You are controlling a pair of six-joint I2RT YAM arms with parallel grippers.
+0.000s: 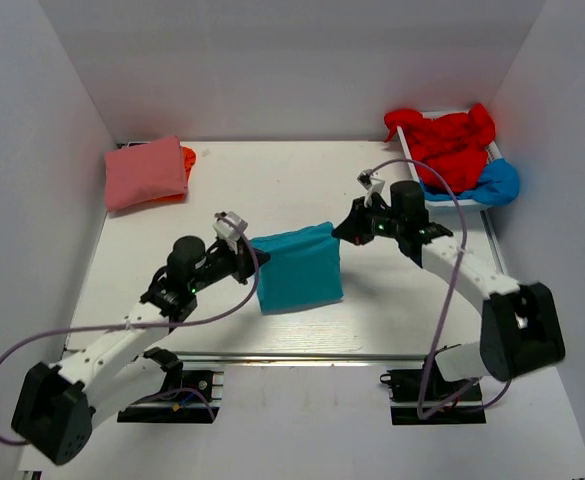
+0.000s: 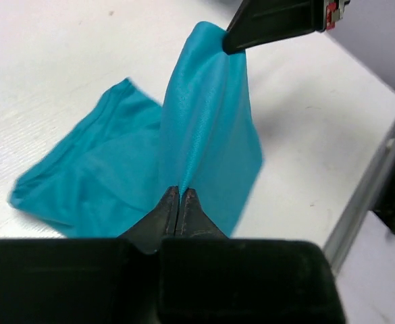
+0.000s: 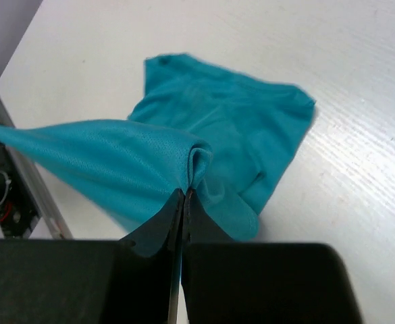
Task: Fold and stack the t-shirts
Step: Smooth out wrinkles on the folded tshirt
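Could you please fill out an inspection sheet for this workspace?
Surface: white table.
Job's things: teal t-shirt lifted between both grippers, lower part on the table; pink t-shirt folded atop orange t-shirt, far left; red t-shirts and blue t-shirt heaped in tray, far right.
Clutter: nothing seen.
Grippers: left gripper and right gripper each shut on the teal t-shirt.
Cables: purple cable loops from each arm.
Surroundings: white walls on three sides.

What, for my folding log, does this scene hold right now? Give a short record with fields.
in hand: teal t-shirt, top edge lifted, rest lying on table
left gripper: shut on teal t-shirt
right gripper: shut on teal t-shirt
far left: folded pink t-shirt, orange t-shirt peeking beside it
far right: red t-shirt and blue t-shirt, crumpled
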